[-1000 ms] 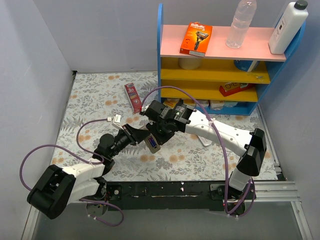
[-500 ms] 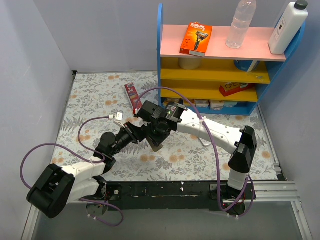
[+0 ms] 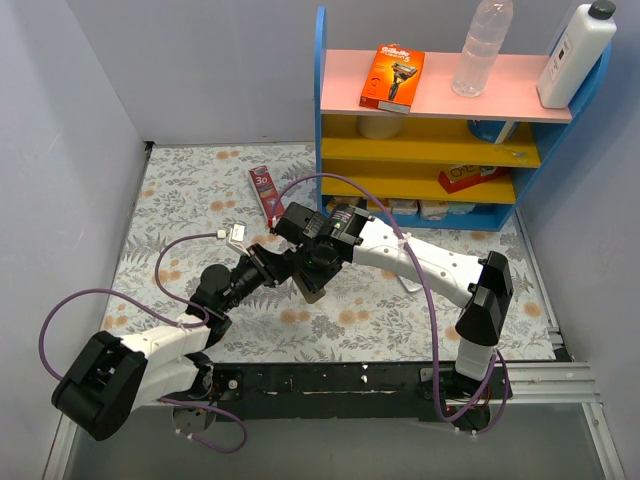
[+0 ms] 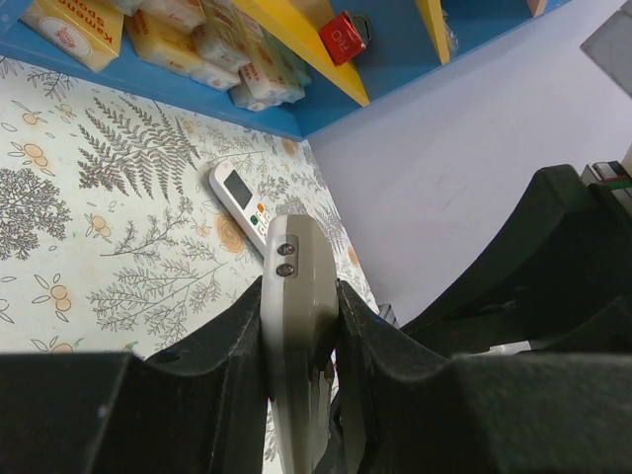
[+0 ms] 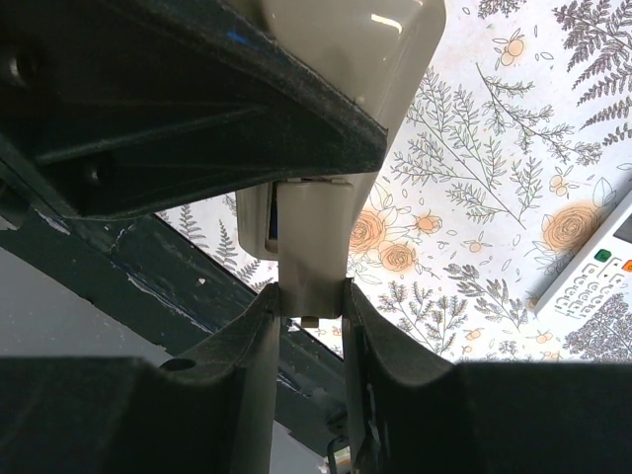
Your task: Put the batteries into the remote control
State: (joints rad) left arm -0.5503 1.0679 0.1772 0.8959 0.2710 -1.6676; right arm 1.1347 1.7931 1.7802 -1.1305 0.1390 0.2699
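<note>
My left gripper (image 3: 284, 268) (image 4: 301, 296) is shut on the beige remote control (image 4: 296, 296), held edge-up above the floral table with its two screws facing the left wrist camera. In the top view the remote control (image 3: 309, 284) sits where both grippers meet. My right gripper (image 3: 316, 263) (image 5: 311, 296) is shut on a flat beige battery cover (image 5: 314, 247), pressed against the remote control's (image 5: 346, 49) end. Beside the cover a dark blue sliver (image 5: 272, 223) shows in the opening, probably one of the batteries. The rest of the compartment is hidden.
A second, white remote (image 3: 414, 281) (image 4: 240, 200) (image 5: 592, 276) lies on the table to the right. The blue and yellow shelf (image 3: 430, 150) stands behind. A red box (image 3: 266, 193) lies at the back left. Purple cables loop over both arms.
The right arm has swung left and its gripper now lies over the remote control's back. The blue compartment that faced the top camera is covered. The left arm has hardly moved.
</note>
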